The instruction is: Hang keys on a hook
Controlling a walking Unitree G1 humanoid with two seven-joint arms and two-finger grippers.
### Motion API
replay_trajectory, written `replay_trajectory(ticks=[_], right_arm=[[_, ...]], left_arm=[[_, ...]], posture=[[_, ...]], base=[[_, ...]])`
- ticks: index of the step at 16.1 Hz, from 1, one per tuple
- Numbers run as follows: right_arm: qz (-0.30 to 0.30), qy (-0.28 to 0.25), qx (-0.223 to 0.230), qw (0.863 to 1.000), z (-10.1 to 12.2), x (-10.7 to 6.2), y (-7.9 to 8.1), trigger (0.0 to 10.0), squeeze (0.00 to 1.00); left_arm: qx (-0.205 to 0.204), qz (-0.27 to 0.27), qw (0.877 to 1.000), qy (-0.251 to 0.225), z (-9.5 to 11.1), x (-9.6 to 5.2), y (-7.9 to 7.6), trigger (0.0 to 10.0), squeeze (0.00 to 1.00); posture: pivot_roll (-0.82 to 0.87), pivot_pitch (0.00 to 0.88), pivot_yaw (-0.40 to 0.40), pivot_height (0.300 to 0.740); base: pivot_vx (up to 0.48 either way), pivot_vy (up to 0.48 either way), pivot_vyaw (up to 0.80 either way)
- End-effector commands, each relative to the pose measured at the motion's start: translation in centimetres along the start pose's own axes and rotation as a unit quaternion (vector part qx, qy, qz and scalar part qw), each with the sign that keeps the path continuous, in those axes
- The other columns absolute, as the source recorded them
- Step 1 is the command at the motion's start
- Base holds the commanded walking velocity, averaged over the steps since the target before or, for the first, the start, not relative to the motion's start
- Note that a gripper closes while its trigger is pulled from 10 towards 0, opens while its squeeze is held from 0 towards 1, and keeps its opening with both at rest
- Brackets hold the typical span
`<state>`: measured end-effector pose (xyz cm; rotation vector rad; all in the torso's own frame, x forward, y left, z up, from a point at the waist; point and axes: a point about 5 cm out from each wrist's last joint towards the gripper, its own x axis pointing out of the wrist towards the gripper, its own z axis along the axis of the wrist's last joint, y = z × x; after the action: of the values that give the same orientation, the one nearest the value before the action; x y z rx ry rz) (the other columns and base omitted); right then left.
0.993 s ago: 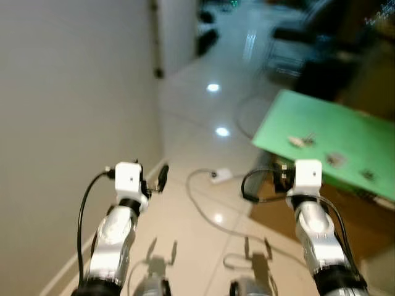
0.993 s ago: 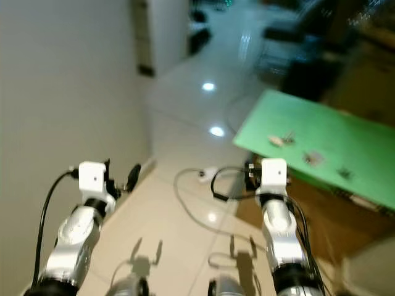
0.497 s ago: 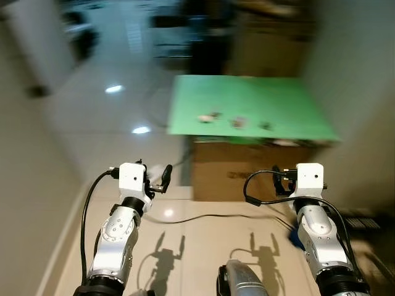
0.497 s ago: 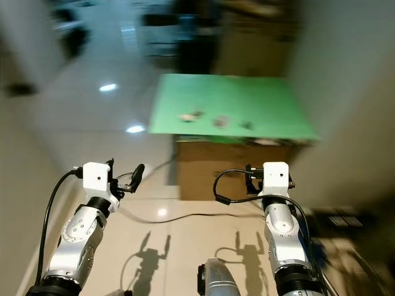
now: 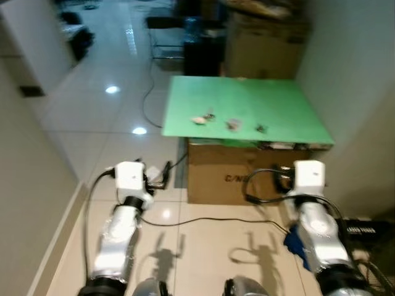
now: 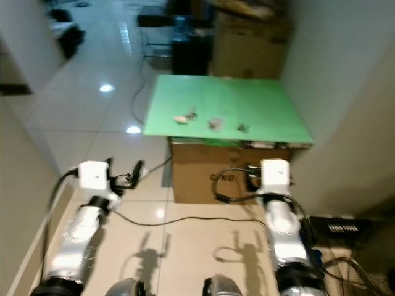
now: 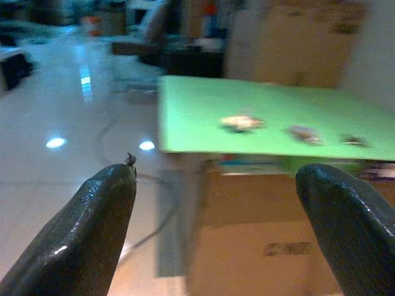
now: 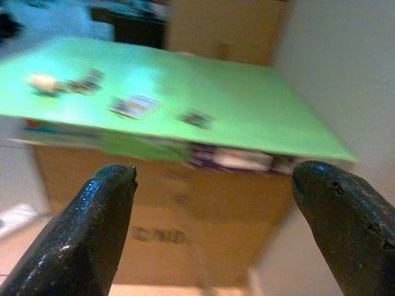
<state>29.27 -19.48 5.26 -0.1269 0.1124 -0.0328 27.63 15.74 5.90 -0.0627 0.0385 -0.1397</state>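
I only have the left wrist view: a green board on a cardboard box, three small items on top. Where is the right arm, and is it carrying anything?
Observer: The right gripper is raised toward the same cardboard box, jaws open and holding nothing.
Operator: What's on the floor between us and the box?
Observer: A black cable runs across the tiles in front of the box.
Operator: Anything off to the right?
Observer: A black box lies on the floor to the right of the cardboard box, by the wall.
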Motion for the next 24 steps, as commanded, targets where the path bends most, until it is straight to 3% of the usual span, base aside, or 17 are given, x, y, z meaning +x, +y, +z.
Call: replay_trajectory(ticks=[1,5,15,17,21,23,24], right_arm=[[-0.011,-0.003,-0.004,1.000,0.1,-0.1,-0.9,10.0,0.00],[-0.015,0.001,-0.007,1.000,-0.1,-0.3,-1.1,10.0,0.00],[-0.026,0.003,-0.008,1.000,-0.5,-0.7,-1.3,10.0,0.00],[-0.026,0.013,-0.024,0.999,-0.7,-0.7,-1.3,10.0,0.00],[-0.029,0.016,-0.010,0.999,-1.0,-0.9,-1.5,10.0,0.00],[-0.023,0.017,-0.009,1.000,-1.1,-1.0,-1.2,10.0,0.00],[-0.023,0.017,-0.009,1.000,-1.1,-1.0,-1.2,10.0,0.00]], left_arm=[[0.001,-0.012,1.000,-0.012,0.6,0.4,-0.7,10.0,0.00],[0.011,-0.029,0.999,-0.012,0.5,0.4,-1.2,10.0,0.00],[0.008,-0.077,0.997,-0.009,0.5,0.6,-2.4,10.0,0.00],[0.036,-0.096,0.995,0.009,0.1,0.8,-3.2,10.0,0.00],[0.024,-0.100,0.994,0.047,-0.6,2.2,-3.1,10.0,0.00],[0.031,-0.102,0.988,0.111,-2.0,3.8,-3.7,10.0,0.00],[0.031,-0.102,0.988,0.111,-2.0,3.8,-3.7,10.0,0.00]], posture=[[-0.10,0.000,-0.004,0.698],[-0.11,0.000,0.001,0.737],[-0.12,0.000,0.018,0.740],[-0.13,0.000,0.022,0.740],[-0.14,0.000,0.028,0.740],[-0.15,0.000,0.023,0.740],[-0.15,0.000,0.023,0.740]], base=[[0.469,0.000,0.00],[0.471,0.000,0.00],[0.471,0.000,0.00],[0.232,0.000,0.00],[0.000,0.000,-0.73],[0.000,0.000,-0.73],[0.000,0.000,-0.73]])
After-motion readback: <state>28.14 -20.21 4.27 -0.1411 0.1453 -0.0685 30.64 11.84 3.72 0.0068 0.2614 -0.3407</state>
